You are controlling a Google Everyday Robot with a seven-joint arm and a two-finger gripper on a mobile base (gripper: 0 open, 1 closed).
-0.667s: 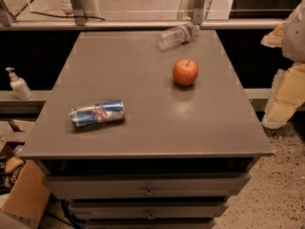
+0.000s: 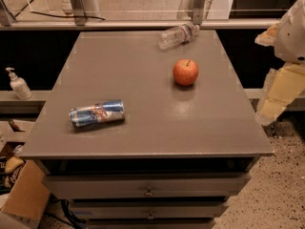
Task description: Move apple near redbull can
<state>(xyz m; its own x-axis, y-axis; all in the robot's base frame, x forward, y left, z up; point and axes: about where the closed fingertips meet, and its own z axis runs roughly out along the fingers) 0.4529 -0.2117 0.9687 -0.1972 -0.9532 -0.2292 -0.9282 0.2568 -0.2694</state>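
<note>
Camera view: apple sits back right on the table, well apart from the can, which lies on its side. Gripper hangs off the right edge, so nothing is picked up yet; spread or pressed together, I cannot tell.

Gray cabinet with drawers dead center. Speckled floor at 5 o'clock, cardboard box at 7, pump bottle at 9, rail at 12. Gripper at 3, off the top.

no text readable; redbull can shows red logo only (lettering indistinct); end effector beside table right edge.
</note>
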